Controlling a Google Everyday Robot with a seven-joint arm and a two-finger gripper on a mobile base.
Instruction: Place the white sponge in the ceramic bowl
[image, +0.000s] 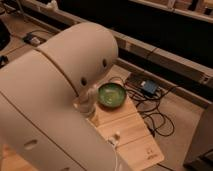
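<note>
We see our bulky off-white, smooth rounded plastic arm shell (55, 100), a thin curved seam (59, 70) across it, and small dark round holes (104, 63). The gripper shows below the shell.
</note>
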